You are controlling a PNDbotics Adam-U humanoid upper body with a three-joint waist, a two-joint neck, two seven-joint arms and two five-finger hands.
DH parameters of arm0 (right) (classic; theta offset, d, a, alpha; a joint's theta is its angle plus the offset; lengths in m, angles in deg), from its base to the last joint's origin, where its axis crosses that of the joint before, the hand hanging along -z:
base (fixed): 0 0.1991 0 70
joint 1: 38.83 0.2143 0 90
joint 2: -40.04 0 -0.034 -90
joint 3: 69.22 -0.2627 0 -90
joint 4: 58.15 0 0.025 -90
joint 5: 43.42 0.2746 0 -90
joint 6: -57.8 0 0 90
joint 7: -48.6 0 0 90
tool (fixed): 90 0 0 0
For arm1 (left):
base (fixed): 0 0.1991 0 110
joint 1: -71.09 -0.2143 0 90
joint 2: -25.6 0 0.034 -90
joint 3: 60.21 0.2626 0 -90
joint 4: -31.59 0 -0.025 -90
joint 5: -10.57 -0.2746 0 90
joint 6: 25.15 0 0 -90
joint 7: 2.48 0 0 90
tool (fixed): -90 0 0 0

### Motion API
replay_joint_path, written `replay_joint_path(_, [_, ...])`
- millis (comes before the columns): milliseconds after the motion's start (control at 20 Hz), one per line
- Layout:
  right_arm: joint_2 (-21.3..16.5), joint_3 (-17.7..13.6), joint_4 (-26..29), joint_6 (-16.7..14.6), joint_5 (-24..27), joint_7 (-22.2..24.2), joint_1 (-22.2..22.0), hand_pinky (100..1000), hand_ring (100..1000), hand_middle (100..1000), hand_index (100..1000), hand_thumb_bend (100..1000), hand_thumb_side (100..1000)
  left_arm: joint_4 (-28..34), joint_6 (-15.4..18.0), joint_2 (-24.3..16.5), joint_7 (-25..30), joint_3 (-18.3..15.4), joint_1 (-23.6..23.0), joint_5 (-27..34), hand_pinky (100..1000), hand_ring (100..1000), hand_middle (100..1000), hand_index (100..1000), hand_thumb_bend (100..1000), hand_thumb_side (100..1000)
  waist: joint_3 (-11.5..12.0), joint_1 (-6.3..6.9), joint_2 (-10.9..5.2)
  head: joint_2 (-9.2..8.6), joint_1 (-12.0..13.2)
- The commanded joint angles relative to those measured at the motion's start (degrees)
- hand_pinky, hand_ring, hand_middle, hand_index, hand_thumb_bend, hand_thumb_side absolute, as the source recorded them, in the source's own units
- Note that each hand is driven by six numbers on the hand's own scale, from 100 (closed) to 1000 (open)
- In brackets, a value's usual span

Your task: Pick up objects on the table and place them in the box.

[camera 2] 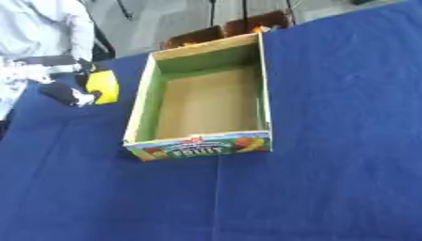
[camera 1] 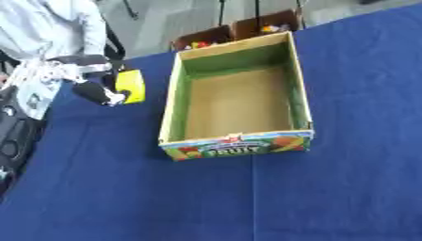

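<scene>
An open cardboard fruit box (camera 1: 174, 101) stands in the middle of the blue table (camera 1: 329, 188), its inside green-walled and bare. Left of the box, my left hand (camera 1: 97, 93) comes in from the left edge with its black fingers curled round a yellow block (camera 1: 130, 85). The block hangs above the cloth, a short way from the box's left wall and apart from it. My right hand shows in no view.
Two brown boxes (camera 1: 202, 40) holding small colourful things sit just beyond the table's far edge, behind the fruit box. A person in a light shirt (camera 1: 49, 28) stands at the upper left. A dark shape (camera 1: 12, 139) lies along the left edge.
</scene>
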Motion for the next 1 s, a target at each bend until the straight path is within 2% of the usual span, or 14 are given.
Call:
replay_joint_path(50, [-0.3, -0.1, 1.0, 0.4, -0.6, -0.3, 0.1, 675, 795, 539, 762, 344, 702, 2.1, 2.9, -3.5, 2.9, -0.1, 0.8, 1.2, 703, 615, 510, 489, 100, 490, 0.4, 0.00, -3.04, 0.67, -0.3])
replay_joint_path(600, [0.9, 0.6, 1.0, 1.0, -0.9, -0.9, -0.4, 672, 792, 549, 761, 259, 671, 6.5, 4.7, -2.8, 3.3, 1.1, 2.4, 6.8, 701, 607, 504, 488, 100, 493, 0.7, -0.44, -6.37, 1.73, -0.7])
replay_joint_path(1000, [1.6, 1.0, 1.0, 1.3, -0.9, -1.3, -0.5, 671, 791, 553, 761, 224, 658, 11.0, 5.5, 2.0, 3.6, 3.9, 4.8, 11.7, 699, 604, 505, 488, 100, 489, -0.1, -0.31, -7.69, 2.12, -0.7])
